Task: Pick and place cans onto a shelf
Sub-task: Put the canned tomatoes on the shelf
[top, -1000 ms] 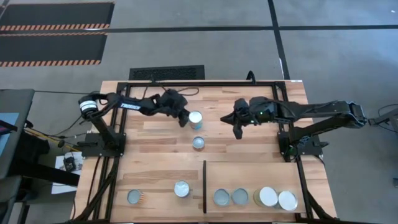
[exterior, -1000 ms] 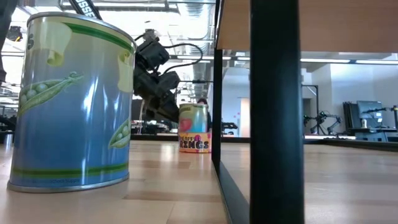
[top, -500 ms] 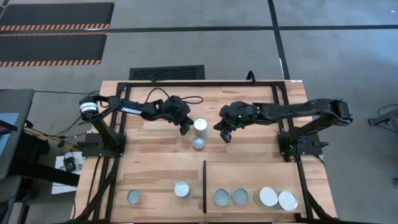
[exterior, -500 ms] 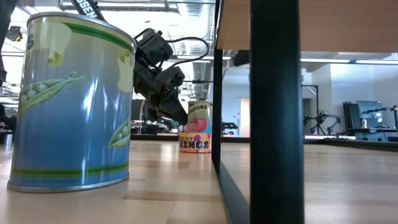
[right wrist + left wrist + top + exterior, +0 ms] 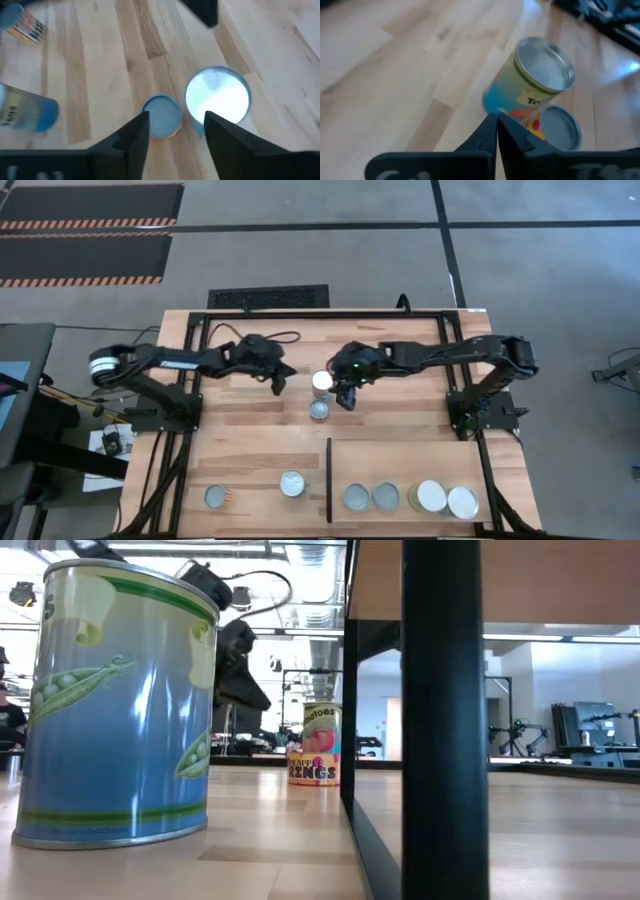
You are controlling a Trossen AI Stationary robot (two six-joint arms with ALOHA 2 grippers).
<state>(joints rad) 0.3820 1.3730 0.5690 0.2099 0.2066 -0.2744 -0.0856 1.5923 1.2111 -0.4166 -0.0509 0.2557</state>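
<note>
The tall can (image 5: 321, 381) stood upright near the middle of the tabletop (image 5: 400, 350), its long axis vertical, with a shorter can (image 5: 318, 410) just beside it on the side toward the shelf (image 5: 500, 460). Four cans already sat in a row on the shelf, and two more waited across the black divider (image 5: 329, 478) from it.

The right gripper (image 5: 344, 394) hung just beside the tall can, its jaws spread apart; its wrist view showed the tall can (image 5: 218, 100) and the short can (image 5: 161, 116) directly ahead of the open fingers (image 5: 131, 137).

The left gripper (image 5: 279, 384) sat on the tall can's opposite side, a little farther off, jaws pressed together and empty.

The right arm looked nearer and better placed to grasp.
</note>
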